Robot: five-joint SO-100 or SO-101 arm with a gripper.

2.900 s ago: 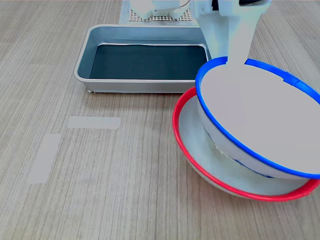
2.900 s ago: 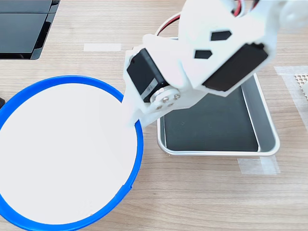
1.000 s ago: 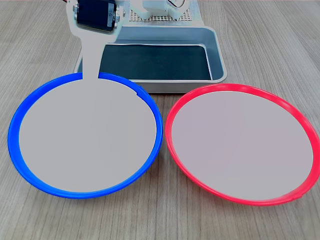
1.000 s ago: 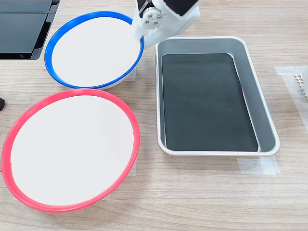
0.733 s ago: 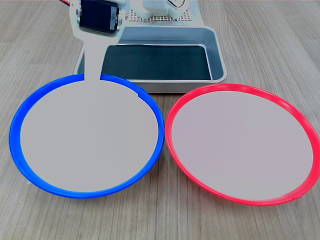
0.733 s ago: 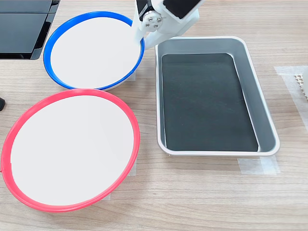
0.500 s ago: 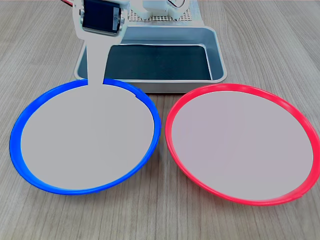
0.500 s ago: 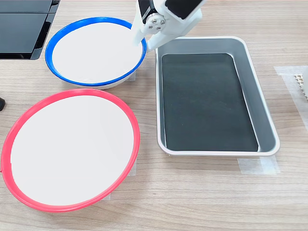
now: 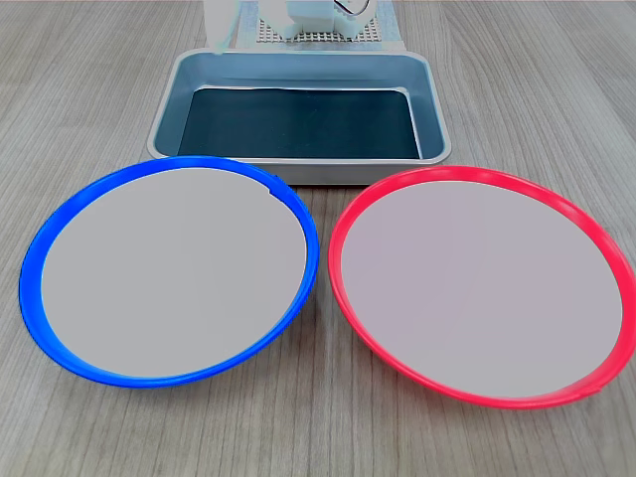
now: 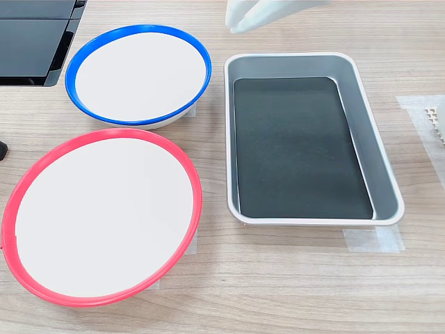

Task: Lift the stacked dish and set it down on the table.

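Stacked dish sits flat on the table, left of the red-rimmed dish in the first exterior view, tray behind; blurred gripper clear of it, jaw state unreadable; task looks done, only retreat left.

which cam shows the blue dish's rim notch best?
The first exterior view: the blue-rimmed dish fills the foreground and the notch shows as a break in the rim. In the second exterior view the dish is whole, but no notch is discernible.

Bright even light, soft shadows, blurred fingers
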